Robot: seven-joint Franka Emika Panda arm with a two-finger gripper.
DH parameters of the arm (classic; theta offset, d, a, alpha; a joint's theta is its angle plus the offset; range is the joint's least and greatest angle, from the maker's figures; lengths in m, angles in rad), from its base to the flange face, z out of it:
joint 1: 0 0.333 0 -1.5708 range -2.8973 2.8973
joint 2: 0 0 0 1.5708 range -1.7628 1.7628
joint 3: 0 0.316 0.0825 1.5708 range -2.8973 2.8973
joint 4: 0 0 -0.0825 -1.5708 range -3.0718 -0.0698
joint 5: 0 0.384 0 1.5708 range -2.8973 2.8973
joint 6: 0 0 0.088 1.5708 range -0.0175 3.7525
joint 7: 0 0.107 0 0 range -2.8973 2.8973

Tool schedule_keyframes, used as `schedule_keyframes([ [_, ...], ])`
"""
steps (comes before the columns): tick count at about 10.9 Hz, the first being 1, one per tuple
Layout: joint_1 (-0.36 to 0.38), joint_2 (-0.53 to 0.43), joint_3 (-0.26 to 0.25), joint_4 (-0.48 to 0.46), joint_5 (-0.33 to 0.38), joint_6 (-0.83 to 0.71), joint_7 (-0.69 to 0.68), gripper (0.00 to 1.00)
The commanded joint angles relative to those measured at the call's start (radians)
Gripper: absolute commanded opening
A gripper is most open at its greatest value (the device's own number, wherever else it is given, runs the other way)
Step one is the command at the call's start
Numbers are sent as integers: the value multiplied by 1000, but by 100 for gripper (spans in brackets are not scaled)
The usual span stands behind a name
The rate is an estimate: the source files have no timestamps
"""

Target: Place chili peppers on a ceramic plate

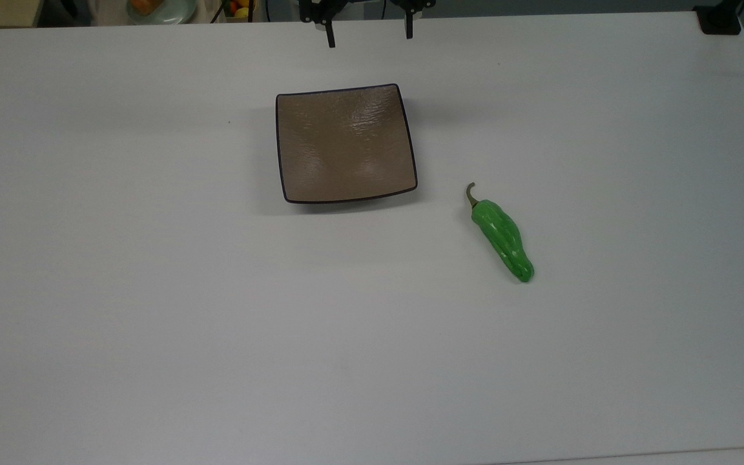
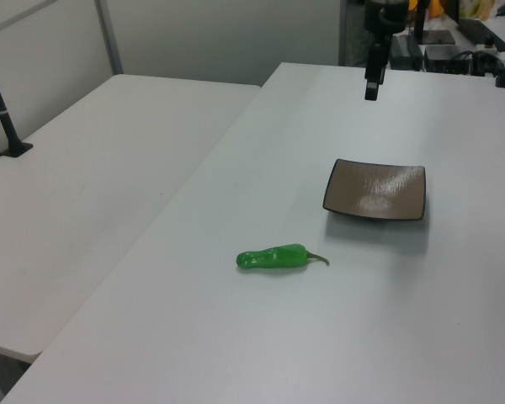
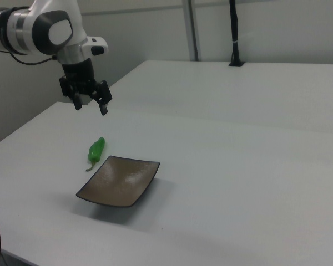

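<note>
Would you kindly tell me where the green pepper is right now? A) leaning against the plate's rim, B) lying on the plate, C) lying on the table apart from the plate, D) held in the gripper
C: the pepper lies flat on the table, with bare tabletop between it and the plate, while the open gripper hangs empty above.
</note>
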Motion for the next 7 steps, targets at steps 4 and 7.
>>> schedule_keyframes([
  [4, 21, 174, -8, 174, 13, -3, 3, 100],
  [7, 58, 288, -3, 238, 3, 39, 2, 100],
])
